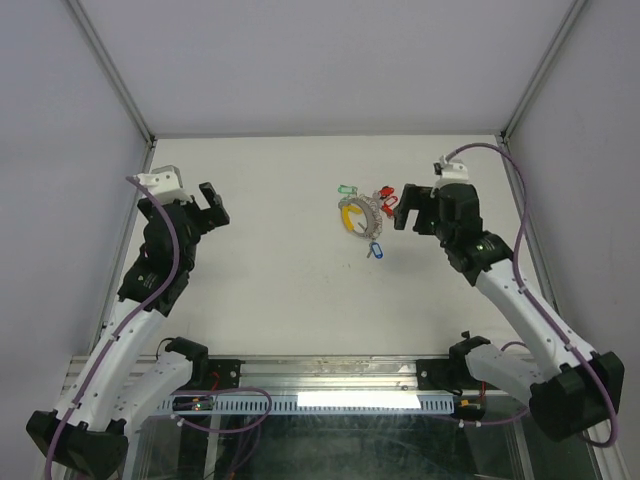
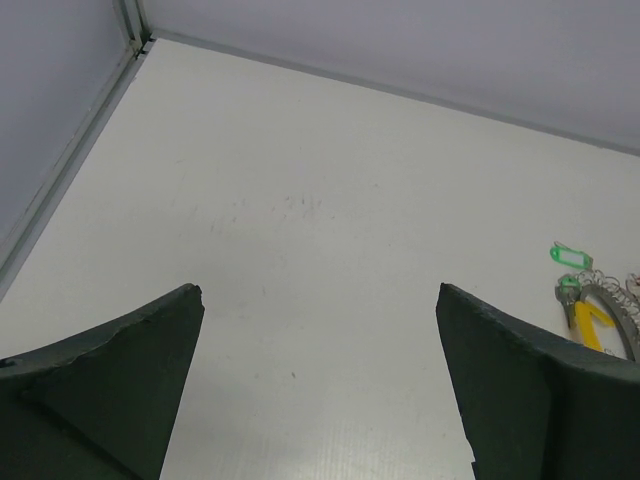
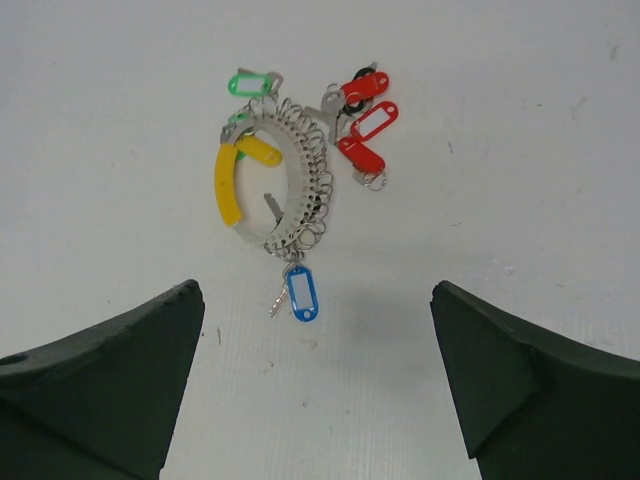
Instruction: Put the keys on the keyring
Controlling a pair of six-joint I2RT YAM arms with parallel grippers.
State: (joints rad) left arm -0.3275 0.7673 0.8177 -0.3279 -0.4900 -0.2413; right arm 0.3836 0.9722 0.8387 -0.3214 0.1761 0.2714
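Right claw point(image 1: 403, 207): both fingers spread wide, nothing between them. Left claw point(image 1: 215, 205): also wide open and empty, well apart from the work, looking at bare white surface point(image 1: 280, 290).

The keyring point(image 3: 305, 160) is a loop, part yellow plastic arc, part silvery coiled metal. It lies flat just ahead of the right claw, left of centre between its fingers, with its long axis pointing away from the claw. The right arm is much the nearer.

- Small metal red-tagged keys point(image 3: 365, 120) are bunched against the ring's side nearest that claw.
- The blue-tagged key point(image 3: 301, 293) is at one end.
- The green-tagged key point(image 3: 248, 83) is at the other (which are already threaded I cannot tell).

Open room lies leftward toward the other arm. The back wall point(image 1: 320, 60) is not far beyond the ring.
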